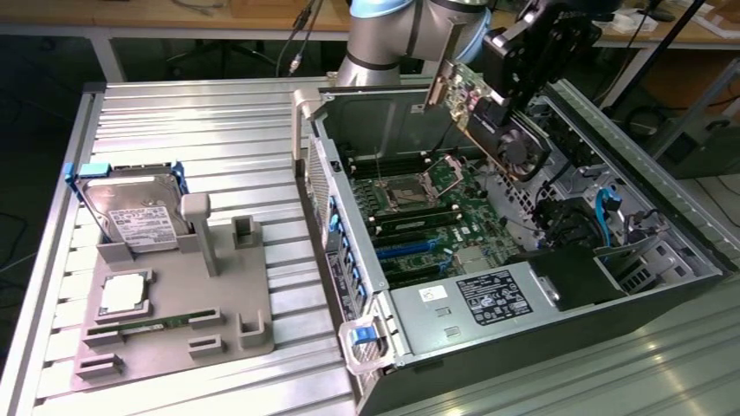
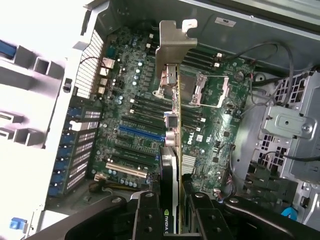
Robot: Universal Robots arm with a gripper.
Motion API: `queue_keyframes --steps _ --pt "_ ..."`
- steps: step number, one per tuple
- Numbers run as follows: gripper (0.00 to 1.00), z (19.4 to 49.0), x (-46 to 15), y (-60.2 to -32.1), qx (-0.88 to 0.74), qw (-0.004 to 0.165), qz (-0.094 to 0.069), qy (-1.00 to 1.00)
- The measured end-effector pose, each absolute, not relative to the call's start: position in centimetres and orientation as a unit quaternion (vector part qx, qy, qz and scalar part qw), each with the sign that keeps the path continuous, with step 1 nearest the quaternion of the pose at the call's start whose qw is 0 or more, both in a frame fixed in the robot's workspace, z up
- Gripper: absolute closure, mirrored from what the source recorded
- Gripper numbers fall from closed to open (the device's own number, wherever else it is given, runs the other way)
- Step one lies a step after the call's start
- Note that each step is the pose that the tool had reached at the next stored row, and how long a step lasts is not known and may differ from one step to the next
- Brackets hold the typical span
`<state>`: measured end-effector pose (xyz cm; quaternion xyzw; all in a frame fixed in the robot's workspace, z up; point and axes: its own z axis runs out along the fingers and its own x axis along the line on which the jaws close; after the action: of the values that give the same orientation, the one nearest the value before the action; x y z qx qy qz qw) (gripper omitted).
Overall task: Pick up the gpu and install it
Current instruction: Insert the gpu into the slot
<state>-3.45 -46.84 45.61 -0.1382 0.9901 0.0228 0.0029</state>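
Claw (image 1: 504, 97) is closed part way and pinches the gpu (image 1: 518, 146) by its two flat sides. It holds the card up in the air, tilted, over the green board (image 1: 434, 217) inside the open computer case (image 1: 347, 208). The card's silver bracket (image 2: 172, 47) is not touching the board.

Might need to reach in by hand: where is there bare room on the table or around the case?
Bare ribbed table beyond the hard drive, and a strip between the grey fixture and the case. Inside the case is crowded, the held gpu above the motherboard.
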Motion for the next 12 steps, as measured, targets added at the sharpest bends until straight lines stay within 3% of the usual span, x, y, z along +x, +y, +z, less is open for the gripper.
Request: queue_keyframes --steps 12 --pt "0.73 45.61 -3.45 -46.84 -0.193 0.002 0.023 0.981"
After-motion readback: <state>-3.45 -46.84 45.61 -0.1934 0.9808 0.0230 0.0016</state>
